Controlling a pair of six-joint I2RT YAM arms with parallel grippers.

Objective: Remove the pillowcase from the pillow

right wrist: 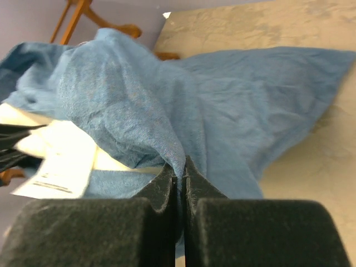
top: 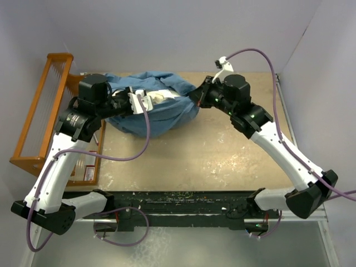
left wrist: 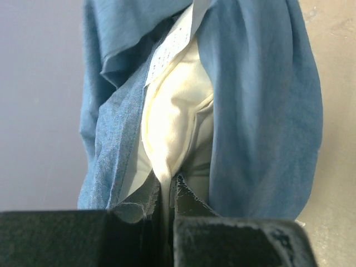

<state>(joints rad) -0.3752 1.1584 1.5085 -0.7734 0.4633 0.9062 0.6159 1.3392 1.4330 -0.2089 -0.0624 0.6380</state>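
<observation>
The dusty-blue pillowcase (top: 161, 114) hangs bunched from my grippers above the table, its mouth open. The cream pillow (top: 161, 97) shows through the opening with its white tag (left wrist: 172, 44). My left gripper (top: 129, 100) is shut on a fold of the cream pillow (left wrist: 172, 122) at the left side of the bundle. My right gripper (top: 197, 95) is shut on a pinch of the pillowcase (right wrist: 167, 111) at the bundle's right side. The tag also shows in the right wrist view (right wrist: 61, 167). The bear face is hidden.
A wooden rack (top: 41, 111) stands at the left edge of the table, next to my left arm. The tan tabletop (top: 211, 156) stretches in front of the bundle. Grey walls close in behind and at the right.
</observation>
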